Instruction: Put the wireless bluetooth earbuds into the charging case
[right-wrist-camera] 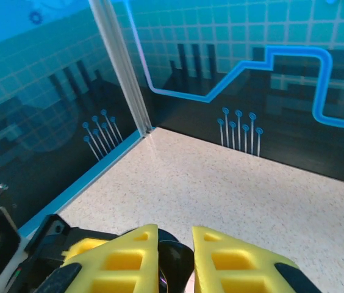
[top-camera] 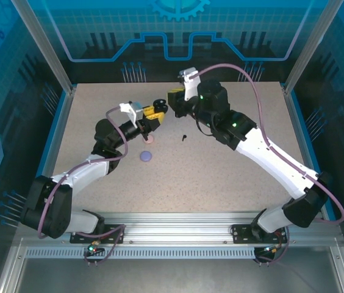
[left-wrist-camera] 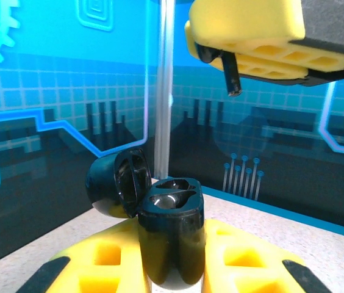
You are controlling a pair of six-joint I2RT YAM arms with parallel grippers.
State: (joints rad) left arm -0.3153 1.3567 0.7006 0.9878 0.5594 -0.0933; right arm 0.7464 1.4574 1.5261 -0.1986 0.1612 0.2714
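right gripper (right-wrist-camera: 175, 235) pinches a black earbud (right-wrist-camera: 174, 261) between yellow fingers (right-wrist-camera: 126, 256); speckled table (right-wrist-camera: 233, 183) ahead, metal post (right-wrist-camera: 120, 73) ahead-left.

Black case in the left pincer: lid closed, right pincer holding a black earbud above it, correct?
No, the left wrist view shows the lid open. The black case sits in the left pincer, with the right pincer holding a black earbud above it.
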